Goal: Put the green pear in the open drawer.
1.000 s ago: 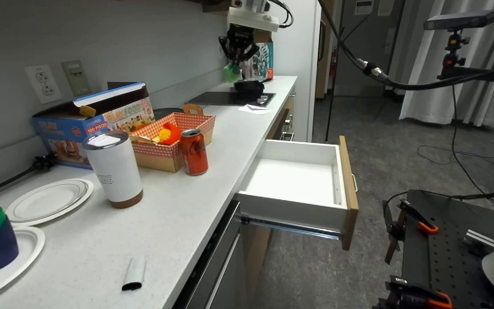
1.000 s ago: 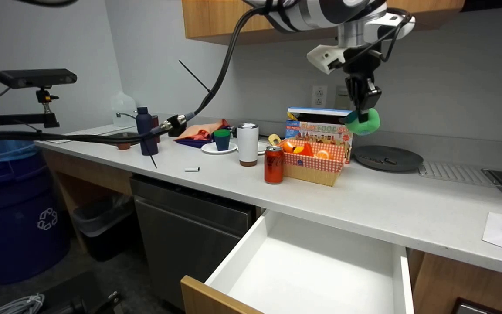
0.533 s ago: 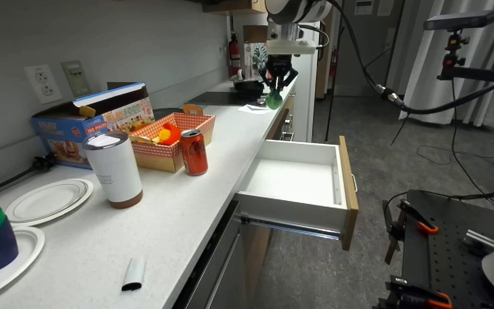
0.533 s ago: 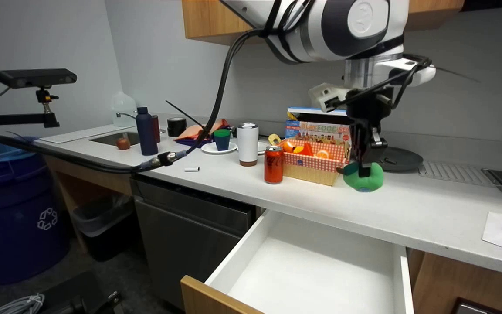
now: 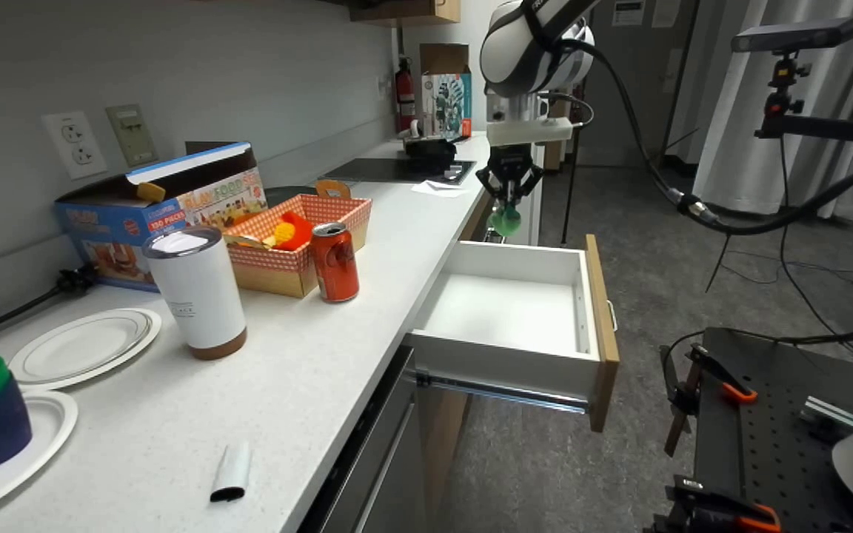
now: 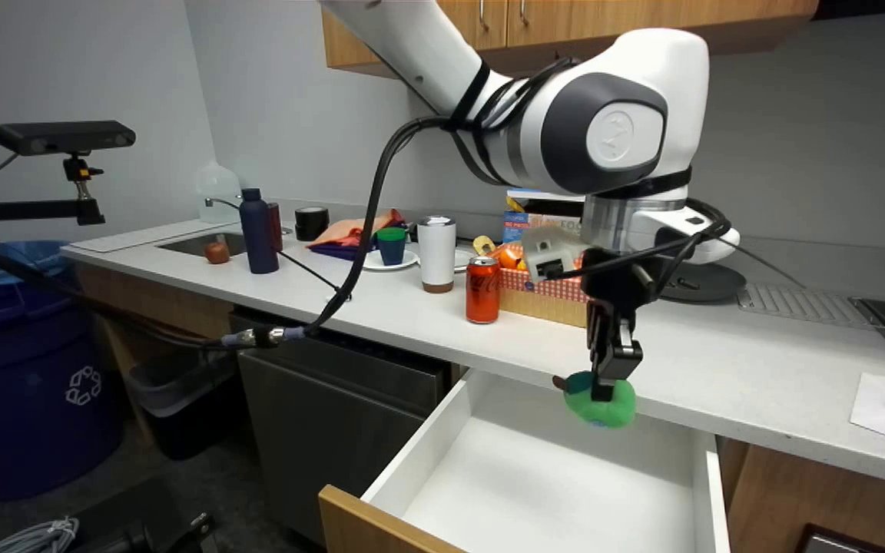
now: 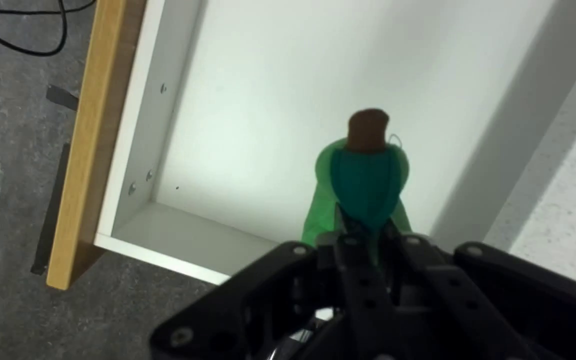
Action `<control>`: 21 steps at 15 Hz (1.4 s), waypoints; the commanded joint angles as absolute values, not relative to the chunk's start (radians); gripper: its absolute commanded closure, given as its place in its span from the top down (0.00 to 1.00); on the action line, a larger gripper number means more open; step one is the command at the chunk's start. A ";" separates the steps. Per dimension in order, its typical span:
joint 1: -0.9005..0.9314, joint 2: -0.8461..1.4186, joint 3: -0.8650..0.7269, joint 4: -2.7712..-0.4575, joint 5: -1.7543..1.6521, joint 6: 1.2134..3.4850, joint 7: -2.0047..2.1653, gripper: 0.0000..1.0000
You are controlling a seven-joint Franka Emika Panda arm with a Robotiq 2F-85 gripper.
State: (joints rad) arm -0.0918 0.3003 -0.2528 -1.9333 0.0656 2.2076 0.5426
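Observation:
The green pear point(image 6: 613, 408) is a bright green soft-looking fruit with a teal leaf and a brown stem. My gripper point(image 6: 604, 386) is shut on it, with the fingers pinching the pear just below the teal leaf in the wrist view point(image 7: 365, 226). The pear point(image 5: 505, 222) hangs in the air near the far end of the open drawer point(image 5: 497, 314) in an exterior view. In the wrist view the drawer's white floor point(image 7: 248, 125) lies below the pear point(image 7: 320, 215). The drawer has white walls and a light wood front point(image 6: 381, 526). Nothing shows inside it.
On the counter point(image 5: 300, 414) stand a red can point(image 5: 335, 263), a checked basket point(image 5: 271, 270) of play food, a white tumbler point(image 5: 197, 292) and a blue box point(image 5: 123, 229). A dark pan point(image 6: 700, 281) lies further along. A black cable point(image 6: 381, 177) hangs from the arm.
My gripper has carried the pear from above the back of the counter outward past its front edge and down, to over the drawer. The grip has stayed shut. The drawer has not moved.

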 commanded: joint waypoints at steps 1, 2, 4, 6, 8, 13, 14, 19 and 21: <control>-0.108 0.312 -0.244 -1.993 0.059 2.277 0.538 0.02; -0.108 0.326 -0.244 -1.999 0.060 2.290 0.540 0.02; -0.106 0.352 -0.245 -2.008 0.058 2.307 0.543 0.02; -0.104 0.387 -0.246 -2.008 0.062 2.305 0.550 0.02; -0.101 0.419 -0.250 -2.003 0.057 2.298 0.553 0.02; -0.103 0.475 -0.238 -1.988 0.091 2.273 0.550 0.02; -0.101 0.481 -0.236 -1.989 0.094 2.268 0.551 0.02; -0.102 0.477 -0.202 -1.989 0.122 2.235 0.520 0.50; -0.103 0.456 -0.176 -1.988 0.161 2.210 0.505 0.65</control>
State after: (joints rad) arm -0.0955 0.4822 -0.2084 -2.0045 0.1069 2.2641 0.5390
